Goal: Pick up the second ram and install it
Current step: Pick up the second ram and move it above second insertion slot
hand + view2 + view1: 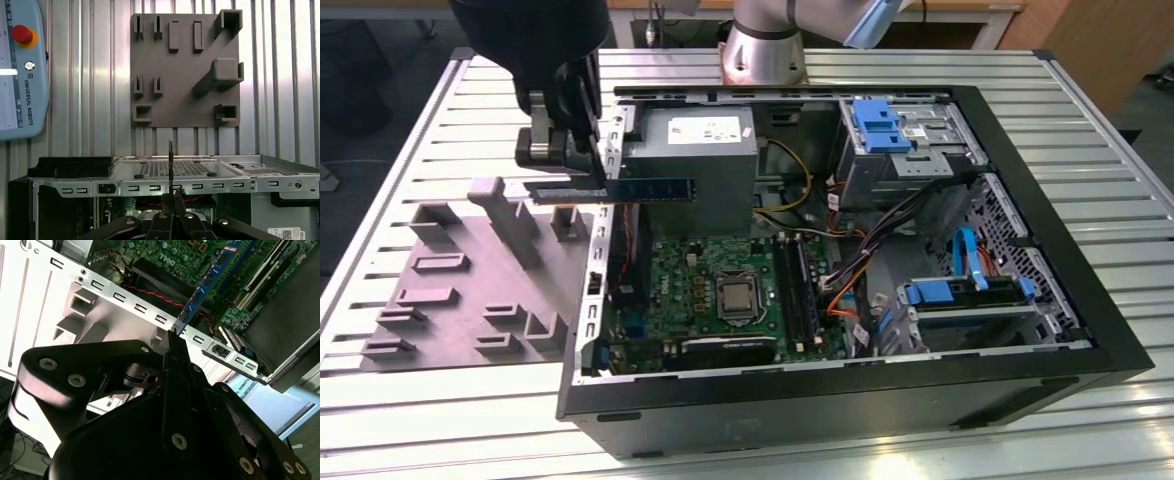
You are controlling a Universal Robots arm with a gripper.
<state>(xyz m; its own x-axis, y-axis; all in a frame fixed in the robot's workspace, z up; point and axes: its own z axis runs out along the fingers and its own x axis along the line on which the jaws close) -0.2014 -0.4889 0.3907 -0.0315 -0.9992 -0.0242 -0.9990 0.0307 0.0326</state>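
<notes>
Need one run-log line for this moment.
claw: shut on second ram | position: aloft over case wall | motherboard: second ram not seated

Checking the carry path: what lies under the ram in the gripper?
The second ram, clamped in the gripper, hangs above the case's slotted metal wall and the green board. The strip covers what sits directly beneath it.

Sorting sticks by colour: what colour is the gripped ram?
The second ram is blue with small dark blocks, best seen in the second wrist view.
</notes>
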